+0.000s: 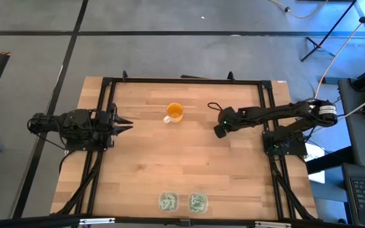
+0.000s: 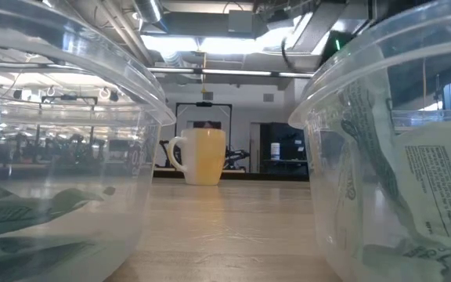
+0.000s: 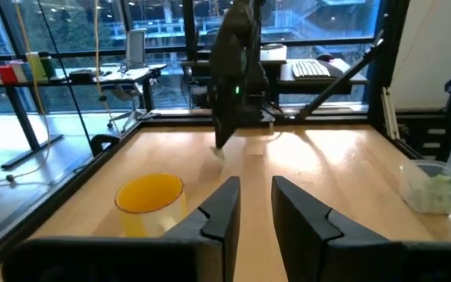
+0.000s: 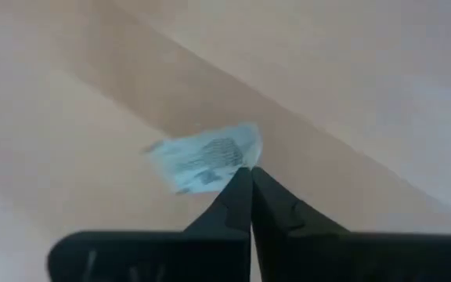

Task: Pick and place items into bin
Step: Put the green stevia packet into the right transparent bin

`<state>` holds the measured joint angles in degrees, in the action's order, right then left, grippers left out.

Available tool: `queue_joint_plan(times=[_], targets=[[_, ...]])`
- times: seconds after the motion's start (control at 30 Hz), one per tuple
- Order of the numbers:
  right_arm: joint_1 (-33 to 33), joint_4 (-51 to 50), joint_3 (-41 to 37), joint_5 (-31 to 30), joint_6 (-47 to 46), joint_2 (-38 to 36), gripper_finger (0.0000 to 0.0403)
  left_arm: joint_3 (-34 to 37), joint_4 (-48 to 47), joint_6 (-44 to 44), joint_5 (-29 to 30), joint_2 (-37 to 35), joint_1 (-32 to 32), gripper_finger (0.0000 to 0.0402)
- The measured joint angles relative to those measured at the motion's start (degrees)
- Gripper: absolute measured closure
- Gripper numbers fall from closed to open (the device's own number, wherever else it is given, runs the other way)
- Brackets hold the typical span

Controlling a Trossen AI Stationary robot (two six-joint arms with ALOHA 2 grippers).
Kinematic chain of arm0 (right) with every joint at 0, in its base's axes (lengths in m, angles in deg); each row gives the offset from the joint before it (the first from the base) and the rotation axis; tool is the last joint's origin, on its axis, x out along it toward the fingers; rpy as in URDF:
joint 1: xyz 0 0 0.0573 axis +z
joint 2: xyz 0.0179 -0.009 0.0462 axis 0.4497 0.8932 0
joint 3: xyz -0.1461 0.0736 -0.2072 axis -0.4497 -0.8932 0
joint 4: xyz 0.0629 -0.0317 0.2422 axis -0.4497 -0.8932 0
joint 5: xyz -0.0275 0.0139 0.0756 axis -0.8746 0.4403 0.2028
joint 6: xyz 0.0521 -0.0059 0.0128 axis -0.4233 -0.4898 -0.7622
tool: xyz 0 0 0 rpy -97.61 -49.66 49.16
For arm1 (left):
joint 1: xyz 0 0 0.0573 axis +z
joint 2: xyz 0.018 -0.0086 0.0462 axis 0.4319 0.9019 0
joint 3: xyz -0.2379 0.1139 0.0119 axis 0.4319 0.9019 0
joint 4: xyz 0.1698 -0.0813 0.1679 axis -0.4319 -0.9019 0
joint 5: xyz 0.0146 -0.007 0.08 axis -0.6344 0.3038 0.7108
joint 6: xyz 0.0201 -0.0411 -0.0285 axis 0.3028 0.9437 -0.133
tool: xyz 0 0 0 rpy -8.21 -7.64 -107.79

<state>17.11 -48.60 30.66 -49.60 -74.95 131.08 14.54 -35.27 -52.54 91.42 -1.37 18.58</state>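
Above the tabletop (image 1: 189,158), the right pincer (image 4: 250,174) pinches a pale green-white packet (image 4: 202,157); orange cup (image 1: 175,113) nearby; the left pincer (image 3: 254,196) waits, spread.

Orange cup (image 1: 174,112), upright, wooden table (image 1: 144,171)

Packet (image 4: 202,159): print blurred, unreadable; one corner hidden behind the right gripper (image 4: 250,174) fingertips.
Left bin (image 2: 61,157) and right bin (image 2: 382,149): both cut off by the low view's edges.
Packets in bins (image 1: 168,202): too small overhead to count.
Orange cup (image 3: 149,202): base hidden behind the left gripper (image 3: 255,205).
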Motion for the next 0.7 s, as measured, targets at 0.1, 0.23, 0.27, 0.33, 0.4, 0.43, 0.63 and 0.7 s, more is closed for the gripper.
queue_joint_plan(times=[0.1,0.23,0.27,0.33,0.4,0.43,0.63,0.7], targets=[[3.96,-0.27,4.83,1.4,2.65,-0.55,0.0401,0.0,-1.05,0.55,-0.8,0.0,0.0,0.0331],[12.53,0.96,12.57,3.46,5.35,-0.27,0.0402,0.0,-1.03,1.8,-1.87,0.02,-0.02,0.0331],[14.86,0.83,14.3,3.46,5.94,0.0,0.0402,0.0,-1.01,2.61,-1.68,0.02,-0.02,0.0331],[19.73,0.99,17.95,3.11,7.49,0.92,0.0402,0.0,-0.77,4.4,-1.47,0.02,-0.02,0.0331],[24.57,1.84,21.41,1.71,9.11,1.82,0.0402,0.0,-0.73,5.31,-1.53,0.02,-0.02,0.0331],[26.64,2.0,22.84,1.24,10.06,2.38,0.0402,0.0,-0.52,5.88,-1.33,0.02,-0.02,0.0331],[35.77,2.42,29.05,-0.21,10.66,8.05,0.0403,0.04,1.3,5.19,-0.32,0.02,-0.01,0.0331],[37.56,2.84,29.98,-0.15,10.46,10.49,0.0403,1.73,5.49,4.85,-1.5,0.0,-0.02,0.0331]])
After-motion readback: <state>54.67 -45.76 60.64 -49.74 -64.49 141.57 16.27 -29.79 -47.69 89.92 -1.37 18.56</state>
